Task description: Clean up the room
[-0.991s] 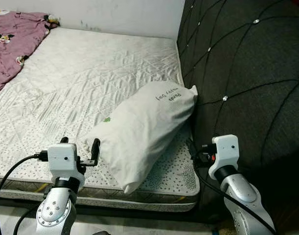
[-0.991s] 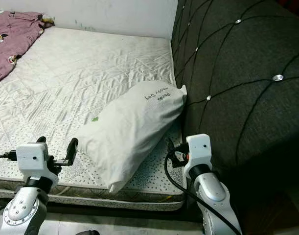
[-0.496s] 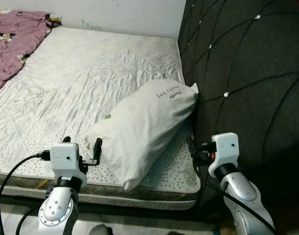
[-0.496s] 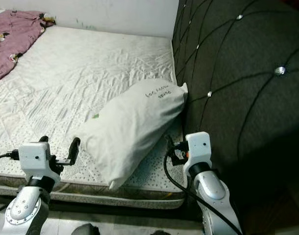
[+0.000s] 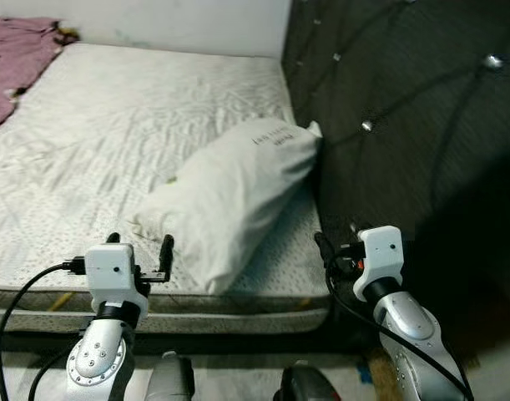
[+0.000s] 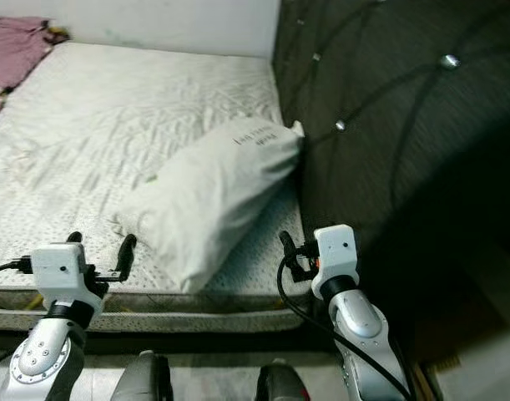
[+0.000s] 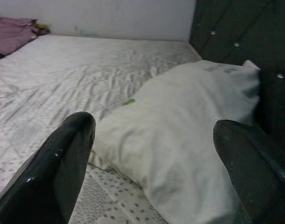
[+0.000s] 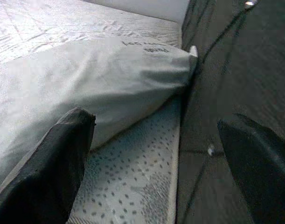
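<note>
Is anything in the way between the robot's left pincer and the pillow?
Nothing visible is. The left pincer is open and points at the pillow, which lies on the mattress with its far end against the headboard. Between them is just bare mattress.

A dark tufted headboard [image 5: 405,109] stands along the bare mattress [image 5: 113,142], white wall [image 5: 179,25] behind
</note>
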Tool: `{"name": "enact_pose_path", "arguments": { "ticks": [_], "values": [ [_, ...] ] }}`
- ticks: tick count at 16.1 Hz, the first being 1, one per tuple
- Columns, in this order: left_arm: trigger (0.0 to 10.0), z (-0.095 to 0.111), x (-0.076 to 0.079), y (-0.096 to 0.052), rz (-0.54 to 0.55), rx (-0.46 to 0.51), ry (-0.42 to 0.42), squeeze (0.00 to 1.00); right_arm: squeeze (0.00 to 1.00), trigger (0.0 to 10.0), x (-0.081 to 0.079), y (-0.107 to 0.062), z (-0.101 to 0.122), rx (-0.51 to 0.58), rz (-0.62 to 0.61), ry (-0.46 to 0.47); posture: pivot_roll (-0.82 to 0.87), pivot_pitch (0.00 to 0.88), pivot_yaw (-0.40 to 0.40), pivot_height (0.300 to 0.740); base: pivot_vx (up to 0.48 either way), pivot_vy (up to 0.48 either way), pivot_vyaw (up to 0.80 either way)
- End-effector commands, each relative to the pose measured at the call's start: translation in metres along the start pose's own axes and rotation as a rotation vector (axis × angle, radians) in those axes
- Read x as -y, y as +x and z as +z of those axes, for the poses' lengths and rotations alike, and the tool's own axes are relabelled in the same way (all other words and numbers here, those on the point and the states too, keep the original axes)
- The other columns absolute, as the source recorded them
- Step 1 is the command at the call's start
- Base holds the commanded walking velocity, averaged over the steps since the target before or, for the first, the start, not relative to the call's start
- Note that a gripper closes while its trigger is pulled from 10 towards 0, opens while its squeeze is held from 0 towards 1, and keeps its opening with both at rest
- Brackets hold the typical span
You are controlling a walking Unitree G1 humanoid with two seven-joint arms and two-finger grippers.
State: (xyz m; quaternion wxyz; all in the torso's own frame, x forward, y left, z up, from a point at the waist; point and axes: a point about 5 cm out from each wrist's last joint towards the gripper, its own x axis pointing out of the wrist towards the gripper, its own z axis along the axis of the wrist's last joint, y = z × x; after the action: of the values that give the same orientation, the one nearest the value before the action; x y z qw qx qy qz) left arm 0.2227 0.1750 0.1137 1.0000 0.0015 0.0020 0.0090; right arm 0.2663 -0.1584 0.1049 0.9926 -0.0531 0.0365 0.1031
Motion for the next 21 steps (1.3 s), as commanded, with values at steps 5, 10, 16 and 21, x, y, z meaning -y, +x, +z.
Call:
{"name": "enact_pose_path", "arguments": {
  "ticks": [5, 10, 16, 21],
  "values": [
    [10.0, -0.0016, 0.0011, 0.0010, 0.002, -0.011, 0.004, 0.00, 0.00, 10.0, 0.0020, 0.0004, -0.0016, -0.001, 0.001, -0.012, 0.00, 0.117, -0.054, 0.656, 0.000, 0.000, 0.00],
    [10.0, -0.0037, 0.0034, 0.0020, -0.010, -0.028, 0.007, 0.00, 0.00, 10.0, 0.0017, 0.0010, -0.0024, 0.000, 0.006, -0.010, 0.00, 0.122, -0.055, 0.648, 0.000, 0.000, 0.00],
    [10.0, -0.0031, 0.0042, 0.0036, -0.014, -0.025, 0.009, 0.00, 0.00, 10.0, -0.0010, 0.0028, -0.0035, -0.003, 0.027, -0.017, -0.01, 0.128, -0.053, 0.608, 0.000, 0.000, 0.00],
    [10.0, -0.0023, 0.0048, 0.0055, -0.012, -0.021, 0.012, 0.00, 0.00, 10.0, -0.0023, 0.0042, -0.0047, -0.006, 0.043, -0.008, -0.01, 0.128, -0.055, 0.608, 0.000, 0.000, 0.00]
  ]
}}
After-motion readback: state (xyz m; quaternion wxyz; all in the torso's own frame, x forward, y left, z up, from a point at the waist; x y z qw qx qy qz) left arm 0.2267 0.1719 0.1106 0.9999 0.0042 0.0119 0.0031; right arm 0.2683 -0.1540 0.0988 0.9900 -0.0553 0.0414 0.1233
